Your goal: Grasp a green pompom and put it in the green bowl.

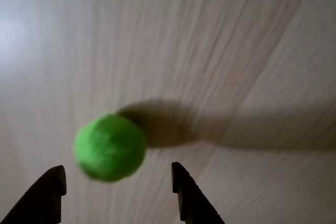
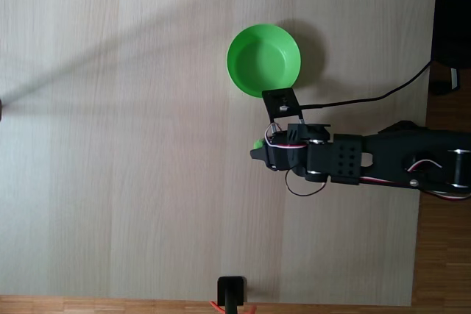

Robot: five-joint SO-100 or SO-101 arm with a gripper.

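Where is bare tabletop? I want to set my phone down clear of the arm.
The whole table left of the bowl and pompom in the fixed view is bare. It is crowded on the right, where the arm and hand lie.

A pale wood-grain table [image 2: 132,145] filled the fixed view, a small black stand [image 2: 232,290] at its bottom edge, darker wooden floor [image 2: 441,270] at right

1. Wrist view: no readable text, label, brand, number or sign.
2. Fixed view: no readable text, label, brand, number or sign; any print on the arm is too small to resolve.
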